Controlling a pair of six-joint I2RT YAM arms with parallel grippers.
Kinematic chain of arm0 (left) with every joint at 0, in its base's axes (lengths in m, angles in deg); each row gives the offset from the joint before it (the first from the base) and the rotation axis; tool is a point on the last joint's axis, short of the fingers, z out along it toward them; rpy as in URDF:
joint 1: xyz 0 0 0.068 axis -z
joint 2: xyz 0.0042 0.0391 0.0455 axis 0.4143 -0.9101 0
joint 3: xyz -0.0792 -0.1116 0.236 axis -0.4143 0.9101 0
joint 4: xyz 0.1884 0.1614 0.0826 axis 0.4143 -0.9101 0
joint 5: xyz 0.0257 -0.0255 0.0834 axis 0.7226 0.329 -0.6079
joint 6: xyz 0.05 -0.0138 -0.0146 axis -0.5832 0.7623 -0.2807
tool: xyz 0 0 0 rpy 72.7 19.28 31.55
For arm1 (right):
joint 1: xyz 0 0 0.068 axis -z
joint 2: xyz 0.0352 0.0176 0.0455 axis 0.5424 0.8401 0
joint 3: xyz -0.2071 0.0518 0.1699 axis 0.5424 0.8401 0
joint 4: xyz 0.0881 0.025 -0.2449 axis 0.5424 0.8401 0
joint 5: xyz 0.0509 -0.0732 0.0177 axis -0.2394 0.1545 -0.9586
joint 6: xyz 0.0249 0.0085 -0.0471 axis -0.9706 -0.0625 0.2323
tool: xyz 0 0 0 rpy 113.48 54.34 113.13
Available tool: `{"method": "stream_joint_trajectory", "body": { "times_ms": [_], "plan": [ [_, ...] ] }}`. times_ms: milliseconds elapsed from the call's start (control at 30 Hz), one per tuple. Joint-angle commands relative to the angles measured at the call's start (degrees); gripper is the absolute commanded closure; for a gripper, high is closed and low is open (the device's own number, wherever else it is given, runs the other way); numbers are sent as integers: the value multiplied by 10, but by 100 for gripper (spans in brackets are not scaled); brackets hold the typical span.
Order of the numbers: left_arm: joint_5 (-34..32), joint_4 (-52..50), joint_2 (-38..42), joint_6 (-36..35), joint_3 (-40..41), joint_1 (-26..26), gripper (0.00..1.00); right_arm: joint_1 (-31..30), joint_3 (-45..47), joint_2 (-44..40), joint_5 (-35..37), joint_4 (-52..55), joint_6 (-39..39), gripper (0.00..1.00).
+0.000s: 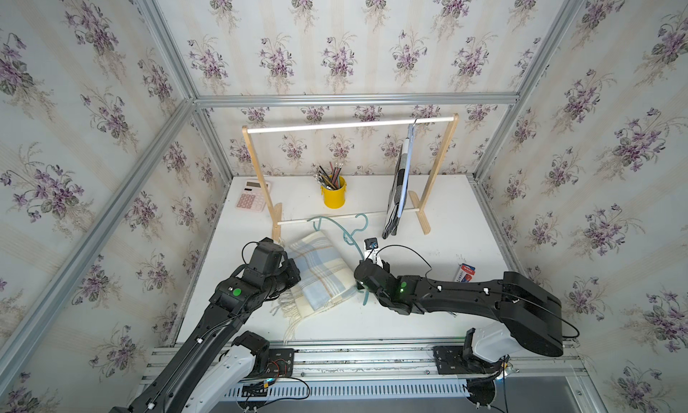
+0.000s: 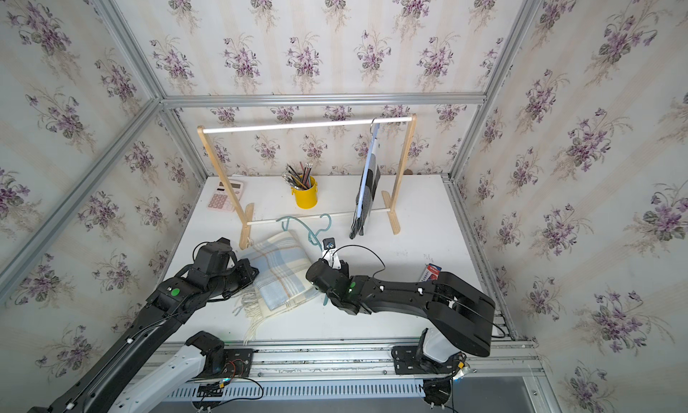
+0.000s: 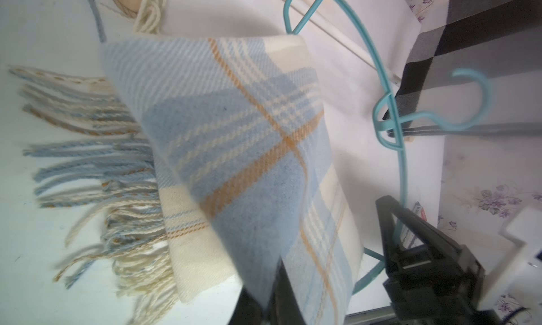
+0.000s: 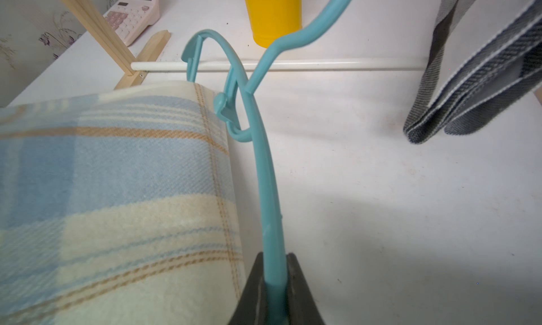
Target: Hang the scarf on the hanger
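A: Top views both give the whole bench: the white table [image 1: 458, 236], and at its back the wooden rack [image 1: 350, 125], my marker for everything else. What hangs on it?

B: A grey checked scarf [image 1: 395, 191], from the top rail at the rack's right end; not our job. The plaid scarf [image 1: 320, 269], pale blue and cream, sits folded in front of the rack, just out from its left foot.

A: And the hanger?

B: The teal hanger [image 4: 264, 174] is in front of the rack's middle, hook end near its lower rail; touching it or not, I cannot tell. The scarf is already draped over the hanger's bar.

A: Grippers?

B: The right gripper [image 4: 274, 288] has its jaws pressed onto the hanger's arm, at the end farthest from the rack. The left gripper [image 3: 267, 306] is closed too, and the left wrist view shows the scarf's edge running into it, so I judge it pinches the cloth.

A: So both pieces are in hand; getting them onto the rack is the next step.

B: I think so. Next the hanger should be lifted to the rack's top rail with the scarf on it; the thick fold may slide off.

A: Small things?

B: Behind the rack, a yellow pencil cup [image 1: 334, 197] and a pink calculator [image 1: 250, 200]; well in front of its right foot, a small red and blue pack [image 1: 465, 273]
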Motion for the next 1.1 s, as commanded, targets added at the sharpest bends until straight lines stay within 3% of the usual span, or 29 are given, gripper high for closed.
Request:
{"method": "stream_joint_trajectory", "body": {
  "times_ms": [0,167,600,867,1067],
  "plan": [
    [28,6,-9,-27,-35,-5,100,5,-8,16,-1,4,7,100],
    [46,6,-40,-41,-80,-5,100,11,-12,29,-5,-4,7,100],
    [79,13,-37,-36,-86,-5,100,42,-62,86,-32,-8,23,100],
    [16,-13,-10,-27,-25,-10,100,44,-68,15,53,39,58,100],
    [20,30,-8,-9,16,-13,100,44,-85,-60,93,91,118,100]
  ]
}}
